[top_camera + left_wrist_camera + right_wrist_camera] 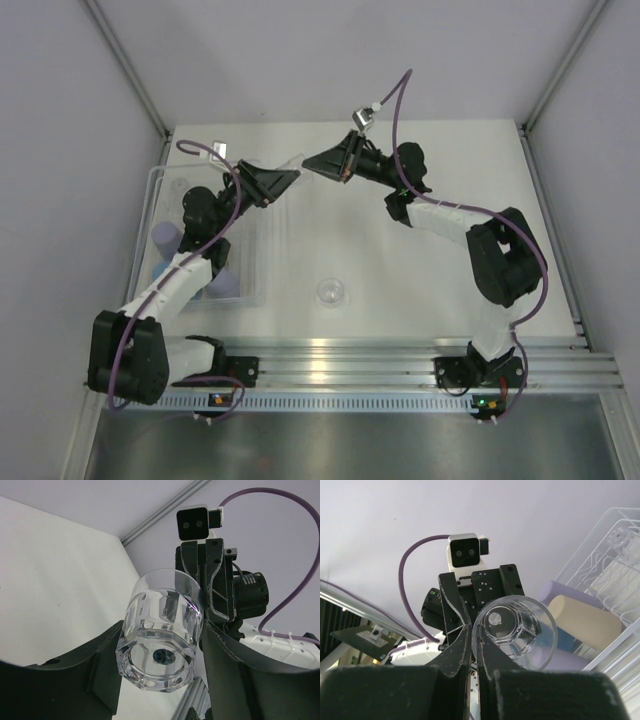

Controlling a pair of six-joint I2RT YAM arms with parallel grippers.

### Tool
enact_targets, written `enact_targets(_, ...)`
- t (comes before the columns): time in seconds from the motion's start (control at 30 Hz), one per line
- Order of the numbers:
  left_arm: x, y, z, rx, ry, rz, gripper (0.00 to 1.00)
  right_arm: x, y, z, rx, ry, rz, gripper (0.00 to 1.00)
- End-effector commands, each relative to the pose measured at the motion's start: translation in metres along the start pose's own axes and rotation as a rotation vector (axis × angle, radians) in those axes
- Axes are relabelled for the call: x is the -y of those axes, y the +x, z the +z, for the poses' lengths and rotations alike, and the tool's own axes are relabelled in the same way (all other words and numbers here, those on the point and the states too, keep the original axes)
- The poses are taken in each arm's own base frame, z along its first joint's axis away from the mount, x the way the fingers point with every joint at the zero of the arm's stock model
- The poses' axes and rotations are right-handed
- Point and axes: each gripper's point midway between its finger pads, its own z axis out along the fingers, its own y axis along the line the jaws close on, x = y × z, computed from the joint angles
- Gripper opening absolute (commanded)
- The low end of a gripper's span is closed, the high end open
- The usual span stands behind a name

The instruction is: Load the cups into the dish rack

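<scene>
Item 1. Loose clear cup: stands on the white table, near the rack's right side.

Item 2. Dish rack: on the table's left. It holds two lavender tumblers, a beige tumbler standing upside down, and a blue tumbler.

Item 3. Held clear cup: in the air by the rack's far right corner. The left gripper is clamped across its base. The right gripper has its jaws pinched on the rim wall.
</scene>
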Motion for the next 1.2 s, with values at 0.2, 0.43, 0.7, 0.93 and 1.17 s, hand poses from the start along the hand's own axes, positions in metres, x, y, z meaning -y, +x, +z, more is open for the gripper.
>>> enact_targets(0.2,0.017,-0.020,0.006,0.075,0.052,0.043,0.00,-0.023,0.005,0.007,-0.038,-0.084,-0.086,0.03)
enact_targets(0.43,0.012,-0.042,-0.005,0.141,-0.080,0.163,0.00,-0.021,0.006,0.001,-0.031,-0.078,-0.094,0.48)
enact_targets(0.7,-0.010,-0.075,-0.045,0.094,-0.317,0.289,0.00,0.003,0.000,-0.014,-0.004,0.029,-0.116,0.60)
enact_targets(0.93,-0.088,-0.127,-0.102,-0.076,-0.879,0.340,0.00,0.026,-0.005,-0.032,-0.073,0.265,-0.300,0.62)
enact_targets(1.17,-0.147,-0.137,-0.101,-0.222,-1.074,0.312,0.00,0.023,-0.003,-0.034,-0.112,0.283,-0.329,0.63)
